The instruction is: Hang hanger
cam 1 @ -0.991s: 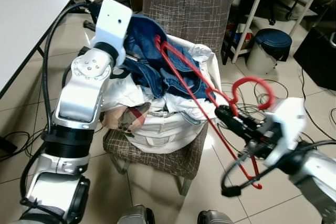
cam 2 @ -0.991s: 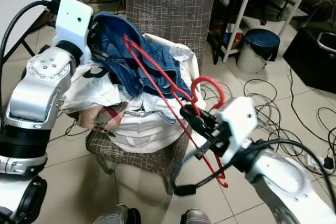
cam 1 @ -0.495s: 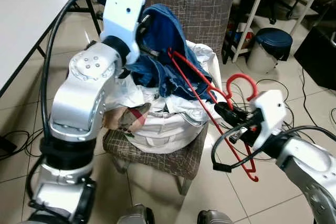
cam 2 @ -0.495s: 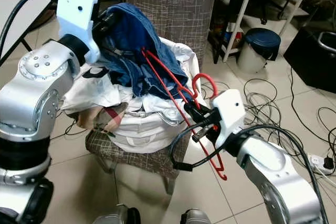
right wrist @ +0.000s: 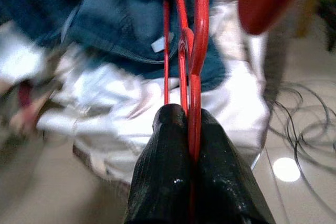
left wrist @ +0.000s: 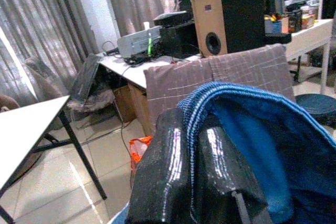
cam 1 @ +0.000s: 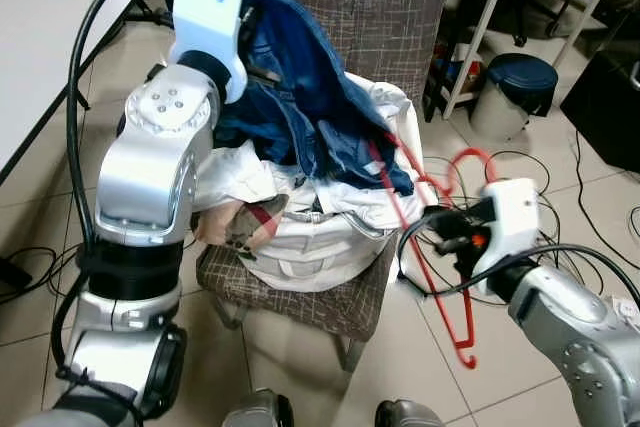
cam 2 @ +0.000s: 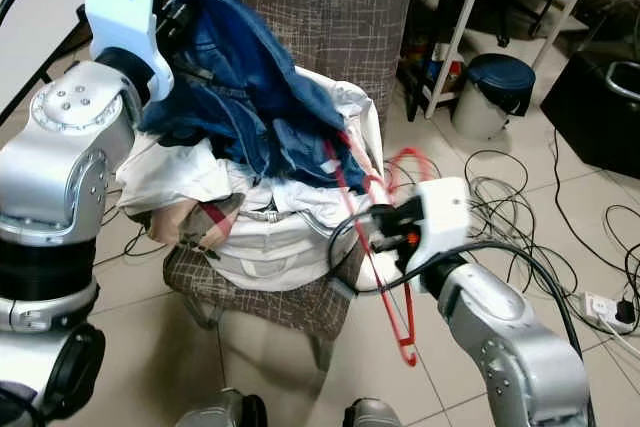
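Since a second ago my left gripper [left wrist: 191,182] has lifted the blue jeans [cam 1: 300,97] higher, up to the upper left of the frame, and the red hanger [cam 1: 420,237] has slid in under them. My right gripper [right wrist: 190,129], at the right middle of the frame, is clamped on the hanger; my left is pinched on the jeans. The hanger's long side runs up and left from my right gripper into the cloth, so my right arm must push that way.

A grey checked fabric chair [cam 2: 330,7] holds a heap of white and patterned laundry [cam 2: 270,222]. The left gripper [cam 2: 172,19] holds a blue denim garment [cam 2: 255,97] lifted above the heap. The right gripper [cam 2: 382,232] clamps a thin red wire hanger [cam 2: 385,247], whose upper end disappears under the denim.
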{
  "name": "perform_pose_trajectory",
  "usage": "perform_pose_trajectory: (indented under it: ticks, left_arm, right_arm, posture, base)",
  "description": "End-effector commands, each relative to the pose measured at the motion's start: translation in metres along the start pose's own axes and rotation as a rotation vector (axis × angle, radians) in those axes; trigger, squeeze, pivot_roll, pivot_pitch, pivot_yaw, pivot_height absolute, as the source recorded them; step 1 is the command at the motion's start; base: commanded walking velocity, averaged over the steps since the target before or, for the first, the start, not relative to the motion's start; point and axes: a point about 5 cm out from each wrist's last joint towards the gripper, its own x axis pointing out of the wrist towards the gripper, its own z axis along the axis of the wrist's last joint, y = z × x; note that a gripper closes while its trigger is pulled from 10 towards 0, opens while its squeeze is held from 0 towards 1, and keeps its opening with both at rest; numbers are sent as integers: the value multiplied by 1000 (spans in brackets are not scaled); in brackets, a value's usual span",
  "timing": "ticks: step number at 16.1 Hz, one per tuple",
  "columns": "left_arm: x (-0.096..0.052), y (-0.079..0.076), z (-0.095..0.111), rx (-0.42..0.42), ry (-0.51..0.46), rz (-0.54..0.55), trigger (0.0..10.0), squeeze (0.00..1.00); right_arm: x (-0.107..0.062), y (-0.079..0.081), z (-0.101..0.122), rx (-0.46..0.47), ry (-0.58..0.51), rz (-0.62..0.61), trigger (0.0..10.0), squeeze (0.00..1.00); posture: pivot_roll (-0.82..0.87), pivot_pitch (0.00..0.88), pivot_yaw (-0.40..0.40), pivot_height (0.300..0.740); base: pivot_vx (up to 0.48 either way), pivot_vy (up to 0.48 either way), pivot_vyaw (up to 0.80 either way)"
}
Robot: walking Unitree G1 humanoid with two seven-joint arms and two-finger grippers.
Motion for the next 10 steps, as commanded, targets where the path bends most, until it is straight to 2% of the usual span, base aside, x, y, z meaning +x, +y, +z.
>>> perform_pose_trajectory:
  ticks: [1,3,4,5,7,9,10]
  left_arm:
    - [1,6,13,14,-55,30,0,0]
    - [2,2,15,6,-73,1,0,0]
    - [0,-3,17,1,-92,-35,0,0]
    - [-2,-8,18,2,-112,-67,0,0]
    - [-7,-13,18,9,-145,-120,0,0]
    - [-18,-23,17,43,-210,-217,0,0]
    - [-27,-33,12,92,-215,-267,0,0]
  right_arm:
    - [-7,-6,4,50,-23,-51,10000,0]
    - [-7,-18,8,192,-72,-111,10000,0]
    - [-6,-31,10,300,-106,-159,10000,0]
    - [-6,-39,15,360,-136,-190,10000,0]
    - [-3,-42,30,467,-207,-183,10000,0]
    - [6,-42,46,606,-274,-115,10000,0]
    - [16,-36,58,721,-303,-45,10000,0]
  posture:
    - [-110,78,53,740]
    - [-115,79,63,740]
    - [-115,79,65,740]
    - [-114,80,65,740]
    - [-111,79,61,740]
    - [-108,80,55,740]
    - [-97,78,37,740]
  base:
    - [0,0,0]
    - [0,0,0]
    - [0,0,0]
    - [0,0,0]
    - [0,0,0]
    - [0,0,0]
    - [0,0,0]
